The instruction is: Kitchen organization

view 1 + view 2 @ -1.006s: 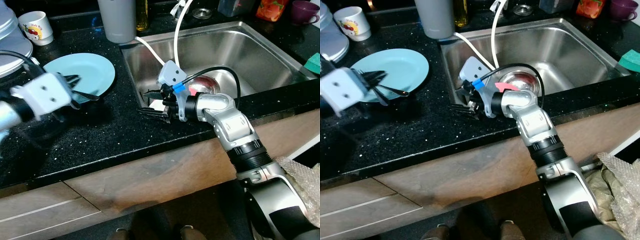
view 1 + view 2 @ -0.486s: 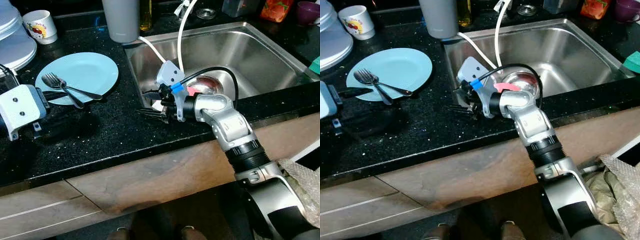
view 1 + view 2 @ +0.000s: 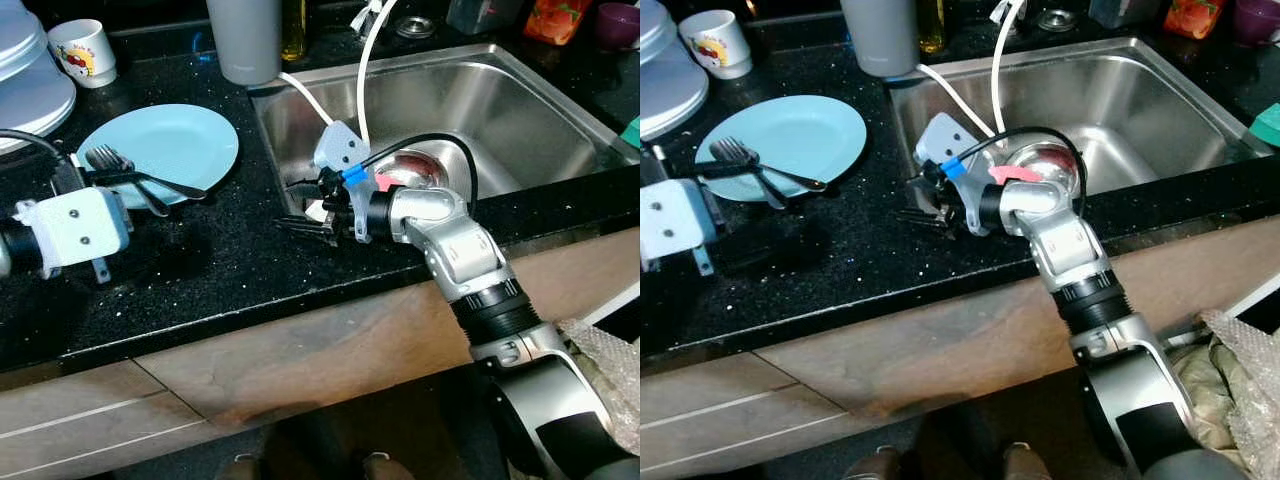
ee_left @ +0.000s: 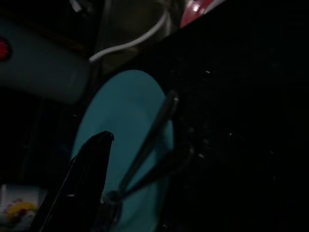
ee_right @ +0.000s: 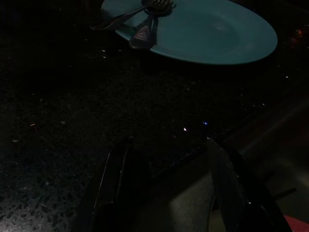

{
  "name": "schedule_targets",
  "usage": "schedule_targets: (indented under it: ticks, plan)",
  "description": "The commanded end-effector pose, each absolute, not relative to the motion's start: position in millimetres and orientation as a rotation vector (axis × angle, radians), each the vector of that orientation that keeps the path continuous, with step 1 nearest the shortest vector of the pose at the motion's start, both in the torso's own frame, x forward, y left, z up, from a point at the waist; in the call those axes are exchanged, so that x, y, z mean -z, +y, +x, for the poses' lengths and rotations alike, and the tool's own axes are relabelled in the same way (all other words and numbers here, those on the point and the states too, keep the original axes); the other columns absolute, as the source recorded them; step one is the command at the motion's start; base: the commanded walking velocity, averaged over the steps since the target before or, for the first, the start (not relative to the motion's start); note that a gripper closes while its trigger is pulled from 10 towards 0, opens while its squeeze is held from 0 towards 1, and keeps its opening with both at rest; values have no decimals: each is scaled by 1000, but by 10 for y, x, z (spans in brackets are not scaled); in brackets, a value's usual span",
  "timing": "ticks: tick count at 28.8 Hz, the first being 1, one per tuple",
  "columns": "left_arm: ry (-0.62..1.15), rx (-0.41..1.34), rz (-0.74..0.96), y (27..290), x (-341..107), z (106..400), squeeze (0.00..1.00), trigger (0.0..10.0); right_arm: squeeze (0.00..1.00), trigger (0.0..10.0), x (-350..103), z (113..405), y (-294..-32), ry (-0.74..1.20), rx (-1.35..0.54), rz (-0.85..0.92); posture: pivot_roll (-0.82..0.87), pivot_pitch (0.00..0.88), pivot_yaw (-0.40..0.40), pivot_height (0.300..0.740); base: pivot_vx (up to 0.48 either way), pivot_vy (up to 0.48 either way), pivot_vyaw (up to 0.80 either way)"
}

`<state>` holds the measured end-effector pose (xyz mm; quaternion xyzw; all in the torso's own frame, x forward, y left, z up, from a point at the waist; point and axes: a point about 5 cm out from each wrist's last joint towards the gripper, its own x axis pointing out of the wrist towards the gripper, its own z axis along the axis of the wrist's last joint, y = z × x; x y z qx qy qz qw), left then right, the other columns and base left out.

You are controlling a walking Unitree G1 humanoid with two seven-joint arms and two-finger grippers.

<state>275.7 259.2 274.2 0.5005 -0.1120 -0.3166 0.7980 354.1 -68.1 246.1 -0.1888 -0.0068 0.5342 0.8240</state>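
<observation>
Your right gripper (image 3: 305,208) lies low on the counter (image 3: 230,260) at the sink (image 3: 500,110) edge, fingers parted with nothing between them that you can make out. Your left gripper (image 3: 735,168) reaches over the near rim of the blue plate (image 3: 185,140), hovering above the cutlery (image 3: 135,180); it does not have a grip. Lower it carelessly and a fork could drag off the plate. Beyond it stand the mug (image 3: 82,52) and grey cup (image 3: 245,40).

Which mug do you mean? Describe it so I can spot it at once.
Start at the steel sink and cross the black counter to the blue plate. Behind it, in the far left corner, stands the white mug; its red cartoon print sets it apart from the plain grey tumbler.
</observation>
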Motion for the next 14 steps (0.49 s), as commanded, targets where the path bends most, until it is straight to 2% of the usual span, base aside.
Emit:
schedule_targets:
  ticks: [1, 7, 14]
  plan:
    - [-234, 685, 1101, 2556, -2671, 2802, 0, 10000, 0, 10000, -2439, 3533, -657, -3, -1146, -410, 62, 158, 11, 740, 0, 0, 0]
    - [-256, 668, 1099, 2488, -2627, 2864, 0, 10000, 0, 10000, -2437, 3531, -660, -3, -1146, -413, 62, 154, 13, 740, 0, 0, 0]
    - [-312, 646, 1120, 2266, -2470, 2967, 0, 10000, 0, 10000, -2439, 3526, -654, -10, -1144, -427, 57, 147, 15, 740, 0, 0, 0]
